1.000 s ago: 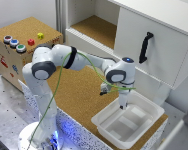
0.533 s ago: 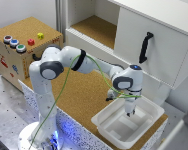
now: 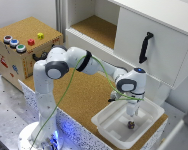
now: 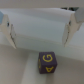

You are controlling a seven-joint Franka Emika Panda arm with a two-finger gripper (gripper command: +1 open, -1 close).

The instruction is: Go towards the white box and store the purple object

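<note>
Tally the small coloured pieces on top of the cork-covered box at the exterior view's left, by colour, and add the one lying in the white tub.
Round buttons, white-rimmed, on the cork box: 3
Red block: 1
Yellow block: 1
Purple object in the white box, below the gripper: 1
Total: 6

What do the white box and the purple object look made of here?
White box: seemingly thin moulded plastic, smooth with a slight sheen and rounded rim. Purple object: a small cube with yellow letters, matte faces; painted wood or plastic, too blurred to tell.
</note>
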